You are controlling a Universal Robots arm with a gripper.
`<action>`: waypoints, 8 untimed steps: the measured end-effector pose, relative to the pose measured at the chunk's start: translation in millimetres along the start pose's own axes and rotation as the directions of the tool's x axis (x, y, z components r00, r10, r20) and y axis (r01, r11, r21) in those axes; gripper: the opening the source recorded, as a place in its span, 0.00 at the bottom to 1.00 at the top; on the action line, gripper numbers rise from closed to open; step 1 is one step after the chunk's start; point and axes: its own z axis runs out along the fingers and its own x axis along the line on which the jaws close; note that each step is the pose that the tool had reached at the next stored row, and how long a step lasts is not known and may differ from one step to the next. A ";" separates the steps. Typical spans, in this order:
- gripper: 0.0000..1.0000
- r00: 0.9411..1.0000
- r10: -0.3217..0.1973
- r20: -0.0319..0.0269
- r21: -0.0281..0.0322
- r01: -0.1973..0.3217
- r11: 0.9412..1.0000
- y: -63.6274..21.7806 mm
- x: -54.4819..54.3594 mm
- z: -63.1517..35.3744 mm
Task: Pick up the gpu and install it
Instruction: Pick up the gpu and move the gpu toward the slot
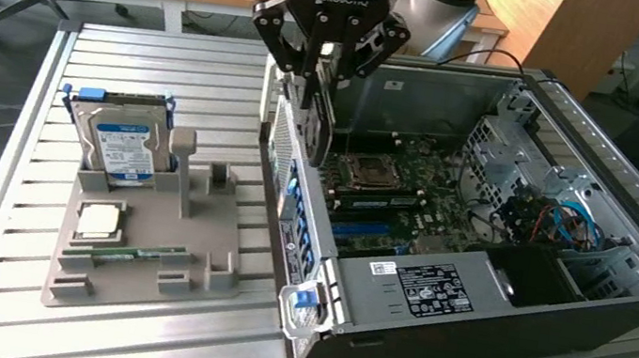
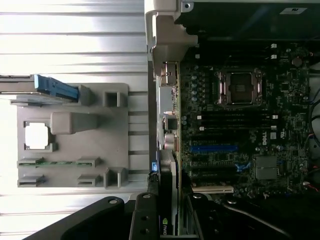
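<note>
The gpu (image 1: 317, 136) is seen as a thin flat card turned on edge, so little of its face is shown: a dark board with a pale metal bracket along one side. In the wrist view it is reduced to a narrow dark strip (image 2: 167, 212) with a small green-and-white logo near its gripped end.

The card is clamped between the black fingers (image 1: 295, 66), which are closed on its upper part, one on each flat face. Most of its length hangs straight down below them. In the wrist view the fingers (image 2: 144, 220) are seen flanking the strip on both sides, pressed against it.

The gpu is held upright in the air over the open computer case (image 1: 500, 330), at the case's rear wall on the exterior view's left. It hangs just beside the edge of the motherboard (image 1: 420, 185), above the expansion slots. Whether its lower end touches the case cannot be told.

It is held well apart from the grey tray (image 1: 115, 277) on the slatted metal bench (image 1: 122, 55), where a blue-labelled hard drive (image 1: 121, 149), a processor (image 1: 98, 220) and a RAM stick (image 1: 137, 253) are kept
</note>
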 end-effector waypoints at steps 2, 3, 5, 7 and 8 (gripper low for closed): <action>0.27 1.000 0.000 0.000 0.000 0.000 1.000 0.3 -4.9 0.1; 0.27 1.000 0.000 0.000 0.000 0.000 1.000 0.5 -7.4 0.2; 0.27 1.000 0.000 0.000 0.000 0.000 1.000 0.9 -12.5 0.3; 0.27 1.000 0.000 0.000 0.000 0.000 1.000 1.2 -17.8 0.5; 0.27 1.000 0.000 0.000 -0.001 0.000 1.000 1.4 -20.9 0.6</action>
